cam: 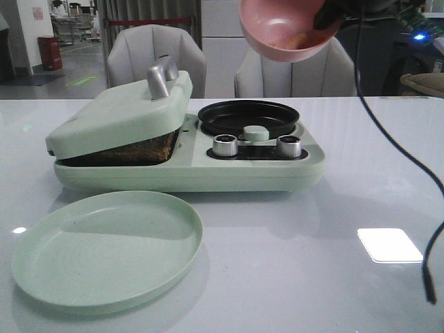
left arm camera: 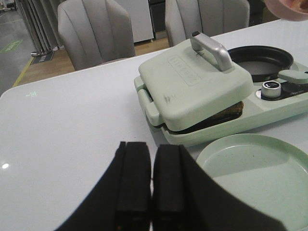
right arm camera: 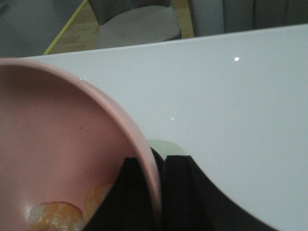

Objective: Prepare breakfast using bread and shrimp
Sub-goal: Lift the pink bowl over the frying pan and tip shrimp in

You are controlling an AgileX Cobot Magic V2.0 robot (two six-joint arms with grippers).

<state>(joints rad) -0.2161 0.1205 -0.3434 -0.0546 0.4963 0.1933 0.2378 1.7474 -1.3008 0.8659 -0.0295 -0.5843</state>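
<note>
While I hold the rig at this moment, I log the scene as follows.

Right tool (right arm camera: 156, 192): clenched on the rim of the pink bowl (cam: 288, 31), one finger inside the wall and one outside; I carry the bowl high above the black round pan (cam: 248, 118), tilted toward it.

Left tool (left arm camera: 151, 183): partly shut on nothing, pads slightly apart, hanging over bare tabletop (left arm camera: 72, 120) near the green plate (cam: 107, 250).

Shrimp (right arm camera: 53, 214): orange-pink pieces lying at the low side of the bowl; I judge them light, soft and slick, likely to slide out together once the tilt steepens, so I handle them through the bowl and not by pinching.

Bowl: I judge it light and rigid with a smooth wall; the rim grip is thin, so it could twist in the fingers if I swing it quickly.

Bread (cam: 135, 149): a dark, browned edge shows in the gap under the propped lid (left arm camera: 192, 86) of the green breakfast maker (cam: 187, 170); how many slices, I cannot tell. I judge it stiff at the crust and crumbly, best taken by an edge after raising the lid by its grey handle (cam: 161, 78).

Plate: empty, just in front of the maker.
</note>
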